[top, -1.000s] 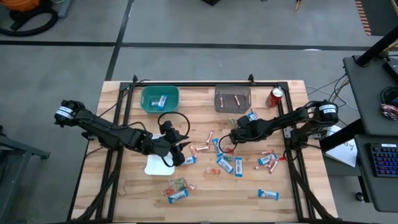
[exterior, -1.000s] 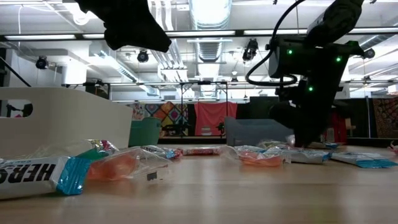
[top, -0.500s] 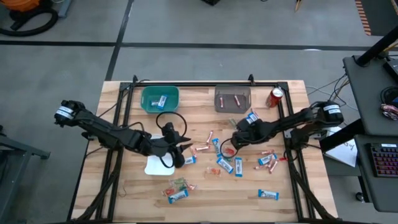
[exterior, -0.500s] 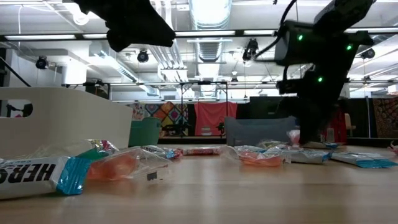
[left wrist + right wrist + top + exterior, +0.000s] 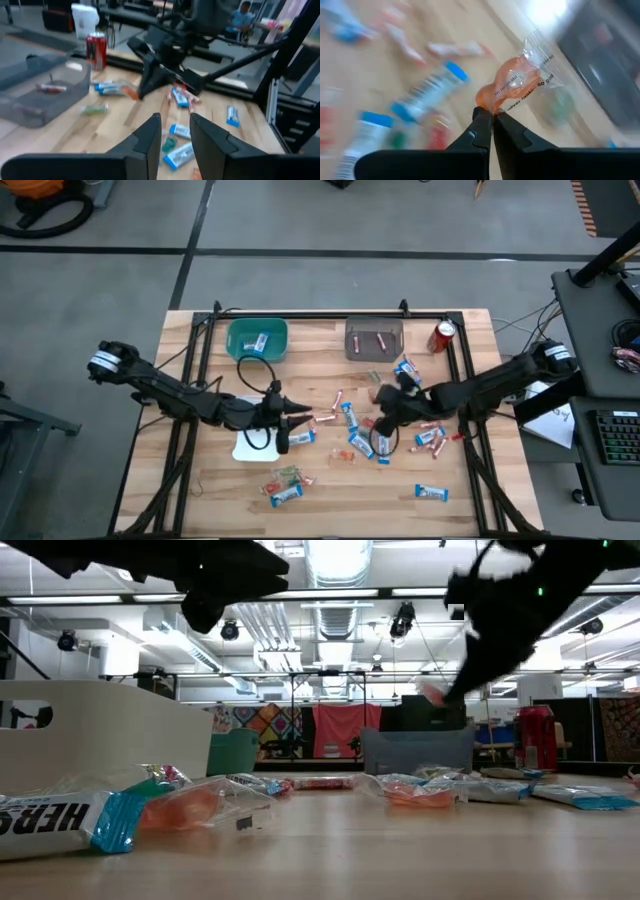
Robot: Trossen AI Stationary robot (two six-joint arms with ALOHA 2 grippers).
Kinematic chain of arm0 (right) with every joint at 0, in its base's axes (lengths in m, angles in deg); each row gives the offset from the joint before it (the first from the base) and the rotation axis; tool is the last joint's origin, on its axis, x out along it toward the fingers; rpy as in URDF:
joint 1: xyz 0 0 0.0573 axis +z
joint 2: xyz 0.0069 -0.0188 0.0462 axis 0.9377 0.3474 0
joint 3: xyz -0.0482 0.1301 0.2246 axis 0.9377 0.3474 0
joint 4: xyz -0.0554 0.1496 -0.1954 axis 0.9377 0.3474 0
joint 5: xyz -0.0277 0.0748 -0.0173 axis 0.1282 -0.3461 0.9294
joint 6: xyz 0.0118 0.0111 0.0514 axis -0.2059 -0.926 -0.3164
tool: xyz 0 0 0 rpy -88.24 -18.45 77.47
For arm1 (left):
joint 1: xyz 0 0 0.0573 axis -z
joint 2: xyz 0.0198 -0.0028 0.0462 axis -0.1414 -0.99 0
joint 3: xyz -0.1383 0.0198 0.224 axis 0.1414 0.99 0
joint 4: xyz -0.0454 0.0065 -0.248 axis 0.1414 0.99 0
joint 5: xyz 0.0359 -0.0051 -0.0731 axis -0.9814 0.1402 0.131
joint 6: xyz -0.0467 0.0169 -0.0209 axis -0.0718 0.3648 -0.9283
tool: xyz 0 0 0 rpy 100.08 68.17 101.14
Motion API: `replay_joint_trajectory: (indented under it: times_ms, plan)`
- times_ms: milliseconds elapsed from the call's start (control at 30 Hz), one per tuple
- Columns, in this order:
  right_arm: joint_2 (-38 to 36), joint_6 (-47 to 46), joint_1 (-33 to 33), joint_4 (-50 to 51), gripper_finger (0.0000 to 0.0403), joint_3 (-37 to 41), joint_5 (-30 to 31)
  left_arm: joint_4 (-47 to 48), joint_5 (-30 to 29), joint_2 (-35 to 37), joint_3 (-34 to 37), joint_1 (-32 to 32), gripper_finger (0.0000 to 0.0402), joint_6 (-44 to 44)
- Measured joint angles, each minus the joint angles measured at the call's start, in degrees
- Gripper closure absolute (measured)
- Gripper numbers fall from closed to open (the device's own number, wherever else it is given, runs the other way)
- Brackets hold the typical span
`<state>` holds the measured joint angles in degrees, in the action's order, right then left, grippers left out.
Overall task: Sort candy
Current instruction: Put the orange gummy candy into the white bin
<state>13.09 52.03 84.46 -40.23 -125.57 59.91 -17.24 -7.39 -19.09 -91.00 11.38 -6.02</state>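
Observation:
Wrapped candy lies scattered over the wooden table: blue-and-white bars (image 5: pixel 362 443), pink sticks (image 5: pixel 322 420) and small coloured pieces. My right gripper (image 5: pixel 381 404) hangs above the table's middle, shut on an orange candy in a clear wrapper (image 5: pixel 512 82), which also shows in the low view (image 5: pixel 432 693). My left gripper (image 5: pixel 300 422) hovers left of the middle, above the white tray's far corner. Its fingers (image 5: pixel 155 131) stand open and point toward the right gripper, with nothing between them. My right gripper pinches the orange candy between its two fingertips (image 5: pixel 482 120), at the wrapper's end (image 5: pixel 487 104) below the orange lump. The candy stands out beyond the fingertips, its clear wrapper tail (image 5: pixel 542 50) free. It is lifted clear of the table.
At the far edge stand a green bin (image 5: pixel 257 338) with a blue bar, a grey bin (image 5: pixel 374 338) with pink sticks, and a red soda can (image 5: pixel 444 335). A white tray (image 5: pixel 250 446) lies under the left arm. More candy lies near the front edge (image 5: pixel 285 488).
My right gripper has shut on the orange candy on the table, then risen and rolled, lifting the candy clear. My left gripper has tipped up from pointing downward toward level, staying nearly in place.

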Motion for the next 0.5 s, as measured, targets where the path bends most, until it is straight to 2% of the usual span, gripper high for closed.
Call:
replay_joint_trajectory:
  times_ms: [133, 300, 400, 500]
  plan:
    - [1.60, 16.00, 2.99, -16.87, 0.0394, 0.23, 0.67, -7.27, 0.00, -2.39, 0.58, -0.13, 0.0295, 2.33]
    - [6.29, 32.63, 5.18, -34.39, 0.0394, 0.27, 0.72, -18.19, -1.86, -8.53, 0.68, -0.44, 0.0244, 4.41]
    - [8.83, 37.36, 5.46, -37.75, 0.0394, -0.23, 0.96, -22.95, -7.90, -11.92, 0.39, -0.55, 0.0213, 4.34]
    - [10.47, 37.81, 5.46, -37.94, 0.0394, -1.18, 1.22, -24.98, -8.76, -14.78, -0.63, -0.83, 0.0191, 4.40]
